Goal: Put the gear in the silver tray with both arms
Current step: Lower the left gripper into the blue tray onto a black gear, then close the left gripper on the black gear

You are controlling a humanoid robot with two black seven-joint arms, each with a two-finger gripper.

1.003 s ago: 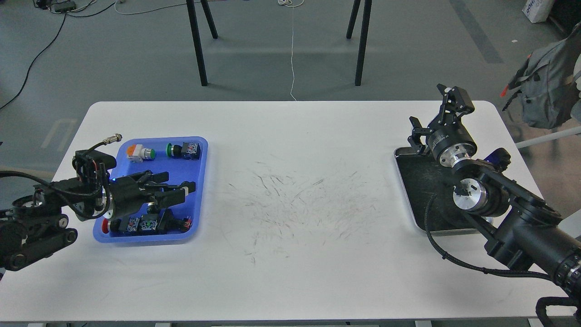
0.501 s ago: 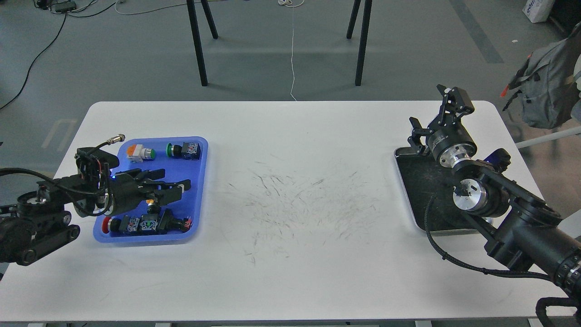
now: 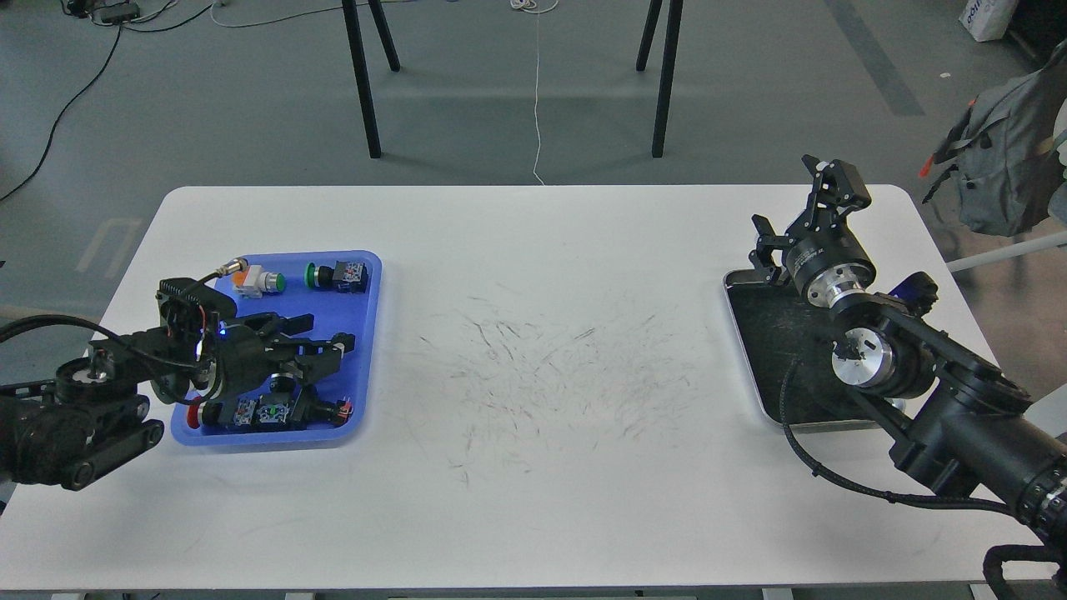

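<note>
Blue tray [image 3: 367, 350] w/ approx 5 switches; both arms' fingers [image 3: 321, 337] [image 3: 800, 221] spread, empty.

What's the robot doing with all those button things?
The left gripper hangs open over the blue tray of switches and buttons, reaching in but not yet holding any of them. The right gripper waits open above the far edge of the silver tray, which shows nothing in the part that is visible. The white table between the trays holds nothing but scratch marks.
</note>
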